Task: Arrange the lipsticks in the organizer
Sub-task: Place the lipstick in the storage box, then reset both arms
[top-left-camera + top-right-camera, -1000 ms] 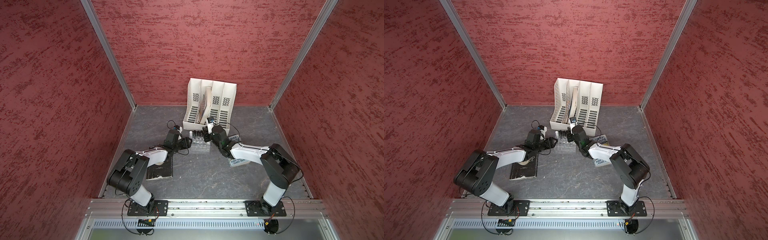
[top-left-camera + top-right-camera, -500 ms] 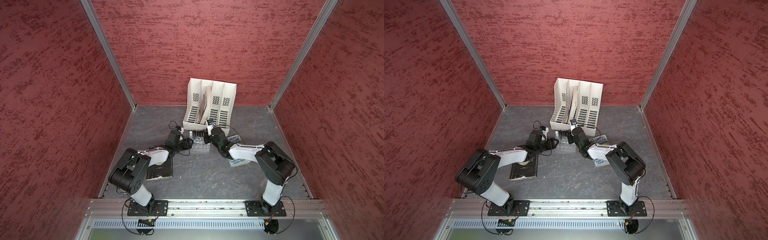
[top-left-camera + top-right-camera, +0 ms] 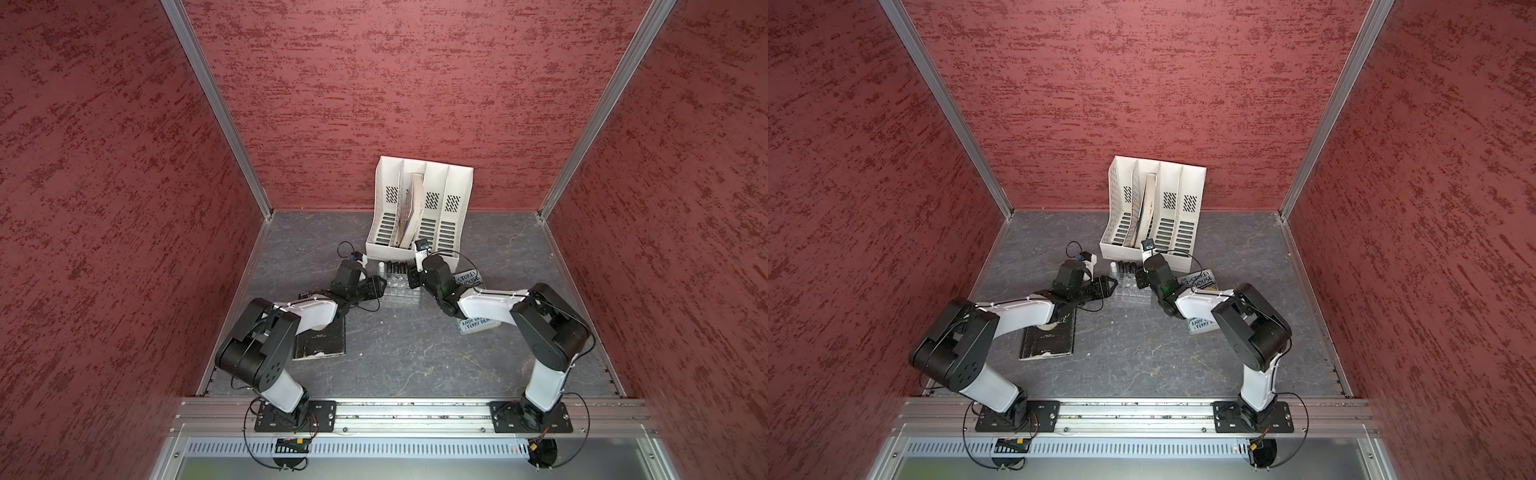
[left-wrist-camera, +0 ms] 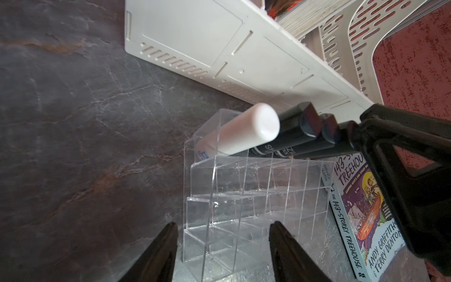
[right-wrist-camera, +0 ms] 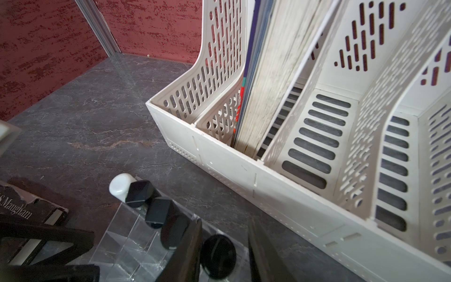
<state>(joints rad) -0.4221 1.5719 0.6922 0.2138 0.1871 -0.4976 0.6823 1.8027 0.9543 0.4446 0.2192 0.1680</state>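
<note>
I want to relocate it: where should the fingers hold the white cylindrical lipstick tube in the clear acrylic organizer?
I would grip the white cylindrical lipstick tube by its rounded upper part, which stands out of the clear acrylic organizer, coming from above. Pinch it across the row, since a glossy black lipstick tube stands close beside it.

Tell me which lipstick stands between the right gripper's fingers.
The black lipstick at the row's end farthest from the white lipstick; the right gripper straddles it, while the other lipsticks stand outside its fingers.
</note>
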